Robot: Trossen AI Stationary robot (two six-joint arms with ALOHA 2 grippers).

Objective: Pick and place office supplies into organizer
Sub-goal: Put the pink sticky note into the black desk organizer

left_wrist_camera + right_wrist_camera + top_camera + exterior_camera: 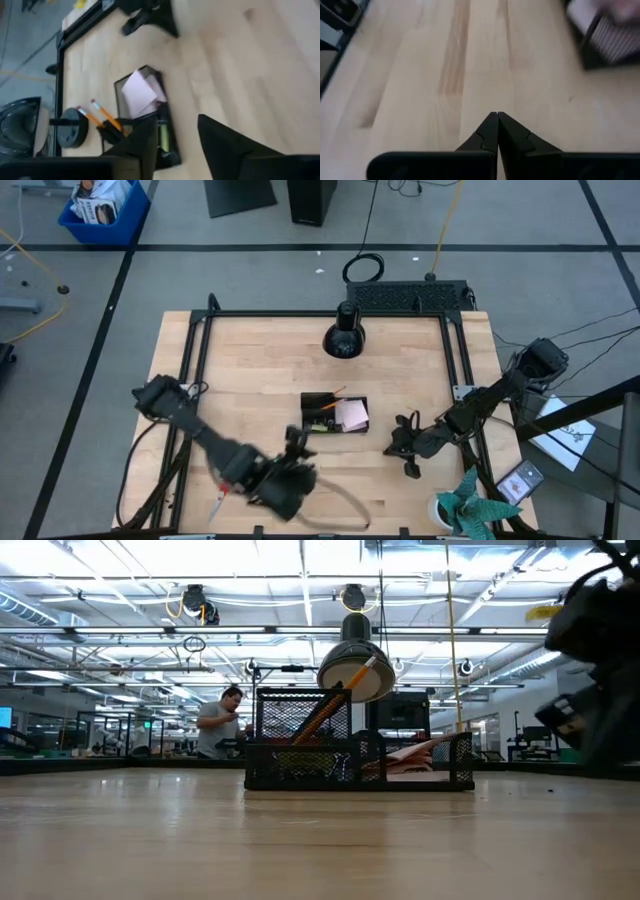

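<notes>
Organizer (334, 413) sits near the middle of my table (250, 350), and I read that as deliberate: both arms can get to it. Nearest me, the left gripper (290, 442) hangs high over bare wood just short of the tray's left end. In the left wrist view its fingers (137, 147) stand apart with only table between them, so I judge it carries nothing; whether it is mid-move I can't say. A small red thing (222, 498) lies by the front edge under that arm, too small to name. It may be a supply left to fetch.

Right gripper (404, 442) is just off the tray's right end, its fingers pressed tip to tip in the right wrist view with nothing between them. It is on the move, perhaps keeping clear so the left arm has the tray to itself.

Inside the tray, a pink pad (351, 414) lies flat in the right part and a yellow-green piece (163, 137) lies along one side. Two pencils (332, 700) lean out of the left part, eraser ends up, because the tray is shallow. From the low view the walls are mesh.

Beyond it stands a black desk lamp, then a person (217, 723) far off in the room. I can read no writing or brand anywhere.
</notes>
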